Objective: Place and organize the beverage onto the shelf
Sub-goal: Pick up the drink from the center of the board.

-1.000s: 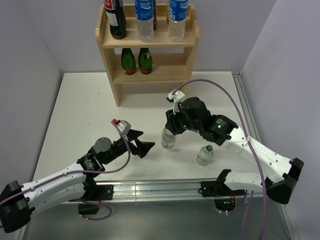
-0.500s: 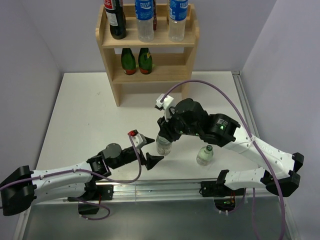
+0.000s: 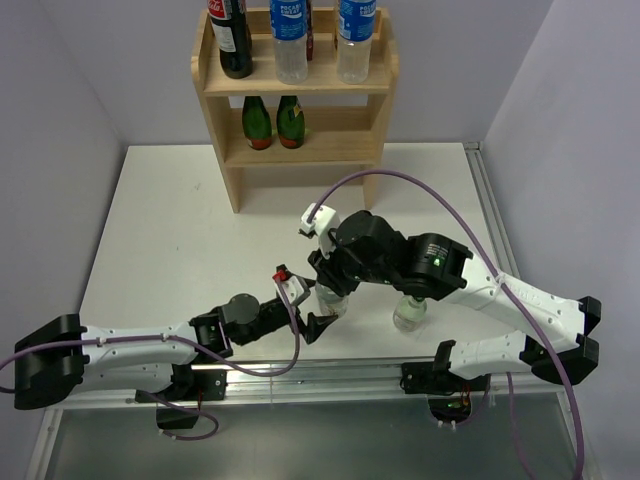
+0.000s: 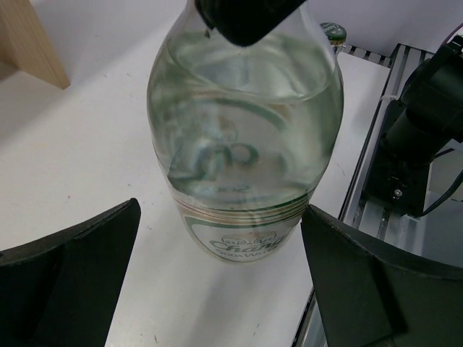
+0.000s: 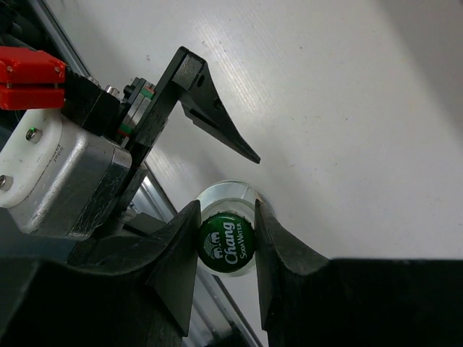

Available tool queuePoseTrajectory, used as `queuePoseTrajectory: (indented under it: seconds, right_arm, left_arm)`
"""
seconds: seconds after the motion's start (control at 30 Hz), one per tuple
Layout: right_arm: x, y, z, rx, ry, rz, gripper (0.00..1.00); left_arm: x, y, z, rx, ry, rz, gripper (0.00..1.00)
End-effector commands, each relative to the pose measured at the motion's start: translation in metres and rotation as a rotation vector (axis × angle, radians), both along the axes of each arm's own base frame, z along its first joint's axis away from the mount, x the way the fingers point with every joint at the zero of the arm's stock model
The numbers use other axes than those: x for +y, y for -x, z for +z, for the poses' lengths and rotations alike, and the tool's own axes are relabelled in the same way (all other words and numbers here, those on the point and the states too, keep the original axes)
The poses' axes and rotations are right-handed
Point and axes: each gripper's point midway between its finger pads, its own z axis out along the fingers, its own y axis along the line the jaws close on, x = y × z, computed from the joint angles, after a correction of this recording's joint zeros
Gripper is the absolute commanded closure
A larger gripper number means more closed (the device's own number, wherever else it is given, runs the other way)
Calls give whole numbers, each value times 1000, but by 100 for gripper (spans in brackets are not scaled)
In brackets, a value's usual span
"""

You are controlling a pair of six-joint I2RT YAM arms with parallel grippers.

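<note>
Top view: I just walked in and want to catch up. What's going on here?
The right claw is shut on the cap of a clear bottle, holding it upright near the table's front edge. The left claw is open, its fingers either side of the bottle's body without touching. A second bottle stands beside it. The shelf is already partly stocked.

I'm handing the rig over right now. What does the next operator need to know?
Right gripper: shut on the capped neck of the clear Chang soda water bottle, near the front of the table.
Left gripper: open, one finger on each side of that bottle's body, not touching.
Second clear bottle: standing on the table just right of it.
Done: shelf holds a cola bottle and two blue-label bottles on top, and two green bottles on the middle tier.
Left: shelve both clear bottles.
</note>
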Motion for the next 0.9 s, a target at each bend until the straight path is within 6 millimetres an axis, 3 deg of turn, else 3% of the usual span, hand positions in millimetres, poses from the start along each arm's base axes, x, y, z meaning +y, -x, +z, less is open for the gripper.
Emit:
queuePoseTrajectory:
  seconds: [0.0,0.4,0.47,0.57,0.6,0.63,0.67,0.87]
  right_arm:
    - [16,-5,61,-95,-192,-2,100]
    - [27,-2,64,-95,-191,11,100]
    - [27,-2,63,-97,-189,7,100]
    - [27,-3,65,-100,-196,0,100]
    - [27,-3,65,-101,-199,-2,100]
    - [28,-3,65,-103,-210,-2,100]
    - [28,-3,67,-106,-222,-7,100]
    - [30,-2,75,-115,-304,-13,71]
  left_arm:
    - [-8,-5,34,-46,105,18,1]
    - [-19,-8,26,-22,71,29,5]
    - [-20,-8,25,-20,64,28,15]
    - [-22,-10,25,-12,63,37,61]
    - [-22,-12,26,-11,67,49,83]
    - [-22,-12,28,-5,72,53,93]
    - [-22,-13,29,-3,78,59,100]
    - [-24,-18,45,14,127,88,100]
